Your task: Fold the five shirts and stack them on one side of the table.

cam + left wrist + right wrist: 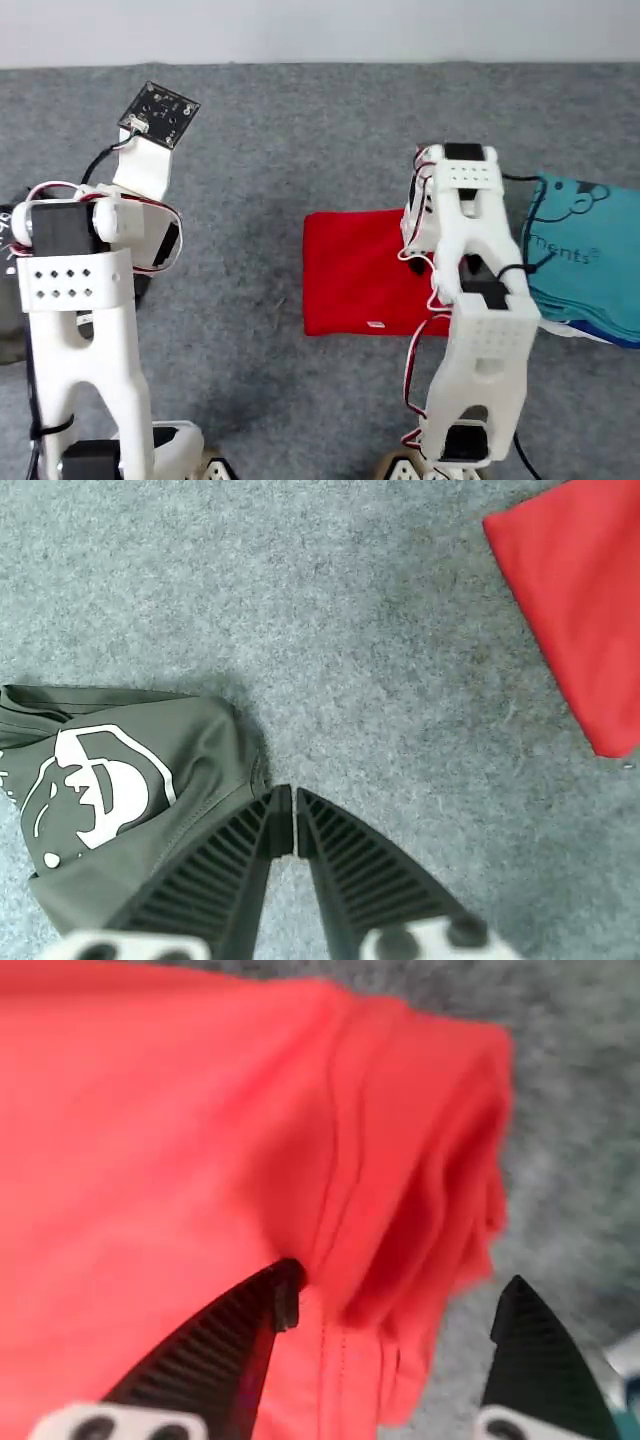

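Red shirt (pixel 352 272) folded flat at middle of table (pixel 250 150). Right pincer (pixel 400 1300) spread apart, astride shirt's bunched edge. Left pincer (pixel 295 825) tips together, empty, just beside olive shirt (pixel 120 810). Teal shirt (pixel 585 260) lies beyond right arm.

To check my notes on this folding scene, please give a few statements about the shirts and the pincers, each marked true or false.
The red shirt lies folded on the grey table. True.
The left pincer grips the olive shirt. False: it is shut on nothing, beside that shirt.
The right pincer is open at the red shirt's edge. True.
The teal shirt lies on the red shirt. False: it lies beside it.
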`<state>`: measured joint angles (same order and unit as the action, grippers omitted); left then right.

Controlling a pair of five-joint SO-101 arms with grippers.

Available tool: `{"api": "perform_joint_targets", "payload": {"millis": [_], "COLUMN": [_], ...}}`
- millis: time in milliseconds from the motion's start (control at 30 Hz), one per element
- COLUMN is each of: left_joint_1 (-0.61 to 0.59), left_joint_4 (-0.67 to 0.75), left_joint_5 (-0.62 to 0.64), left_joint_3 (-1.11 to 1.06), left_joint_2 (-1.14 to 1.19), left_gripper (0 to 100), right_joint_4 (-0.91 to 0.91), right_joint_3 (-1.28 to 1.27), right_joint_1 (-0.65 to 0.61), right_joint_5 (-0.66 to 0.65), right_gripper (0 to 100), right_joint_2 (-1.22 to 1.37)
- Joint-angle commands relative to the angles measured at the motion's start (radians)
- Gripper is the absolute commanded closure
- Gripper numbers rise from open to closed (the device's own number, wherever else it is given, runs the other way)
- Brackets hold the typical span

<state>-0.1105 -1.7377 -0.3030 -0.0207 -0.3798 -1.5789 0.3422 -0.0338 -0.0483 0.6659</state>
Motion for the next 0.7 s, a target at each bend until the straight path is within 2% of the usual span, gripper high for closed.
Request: {"api": "perform_joint_targets", "payload": {"millis": [0,167,367,467,667], "left_joint_1": [-0.006,-0.006,-0.006,-0.006,-0.006], "left_joint_4": [-0.015,-0.015,-0.015,-0.015,-0.015], "left_joint_5": [-0.003,-0.003,-0.003,-0.003,-0.003], "left_joint_3": [0.005,0.005,0.005,0.005,0.005], "left_joint_2": [-0.038,-0.038,-0.038,-0.038,-0.038], "left_gripper": [99,99,99,99,99], "right_joint_4": [0.024,0.031,0.036,0.065,0.213], "right_joint_3": [0.057,0.057,0.058,0.058,0.058], "right_joint_1": [-0.008,-0.004,0.033,0.053,0.053], "right_joint_5": [0.006,-0.074,-0.199,-0.359,-0.845], "right_gripper": [71.3,90.4,98.9,98.7,98.8], "right_joint_2": [0.028,0.076,0.027,-0.008,-0.068]}}
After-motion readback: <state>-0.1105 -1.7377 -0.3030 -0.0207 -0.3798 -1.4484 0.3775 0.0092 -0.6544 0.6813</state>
